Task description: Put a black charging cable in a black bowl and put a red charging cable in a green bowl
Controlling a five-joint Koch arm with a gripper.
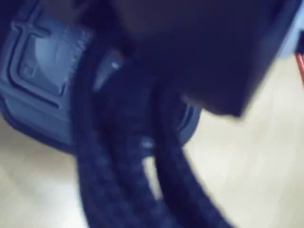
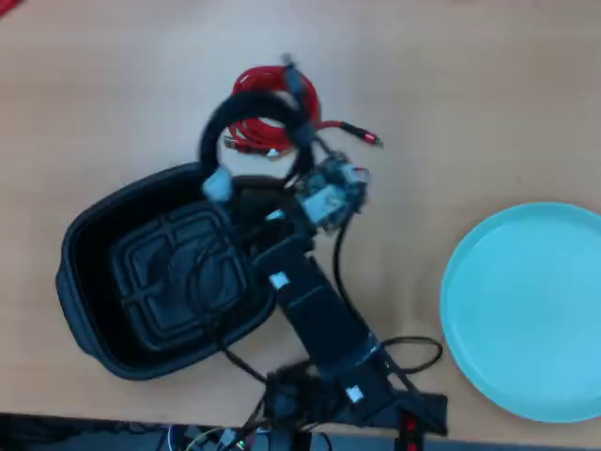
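- The table (image 2: 113, 85) is pale wood, seen from above.
- A black bowl (image 2: 89, 235), squarish with rounded corners and a ribbed floor, sits left of centre.
- The arm (image 2: 319, 315) reaches up from the bottom edge toward the bowl's upper right rim.
- The gripper (image 2: 282, 193) is at that rim; its jaws are too blurred to read.
- A black cable (image 2: 214, 132) loops up from the gripper, arching over the table just above the bowl.
- A red cable (image 2: 268, 94) lies coiled beyond it, partly overlapped by the black loop, one plug end trailing right.
- A pale green bowl (image 2: 526, 310), round and shallow, sits at the right, well apart from the others.
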